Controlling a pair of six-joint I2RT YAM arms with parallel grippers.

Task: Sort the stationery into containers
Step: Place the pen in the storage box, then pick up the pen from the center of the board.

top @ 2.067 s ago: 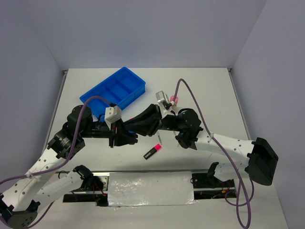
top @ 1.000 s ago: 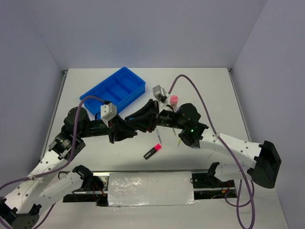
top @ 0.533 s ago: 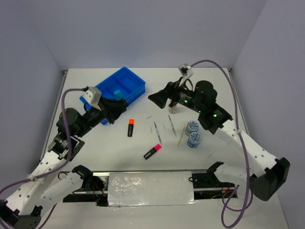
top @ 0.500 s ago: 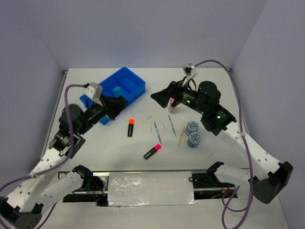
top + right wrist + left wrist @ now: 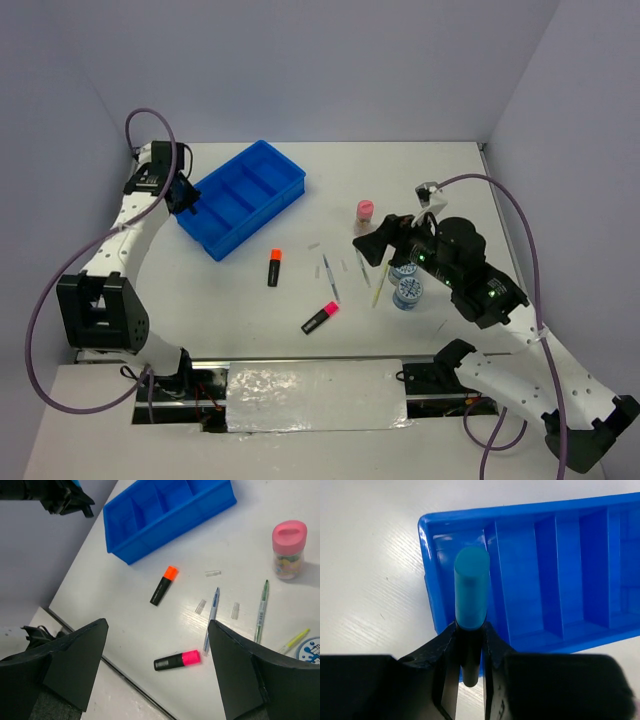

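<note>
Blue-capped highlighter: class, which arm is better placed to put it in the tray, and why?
Left: the left gripper holds the highlighter at the blue tray; the right gripper is open and empty.

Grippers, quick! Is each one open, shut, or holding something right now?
Left gripper: shut on the blue-capped highlighter.
Right gripper: open, holding nothing.

Top external: high behind arm bases, facing down over white table (image 5: 450, 180). Left wrist: close above bright blue divided plastic tray (image 5: 427, 570). Right wrist: farther, oblique; tray at top.
</note>
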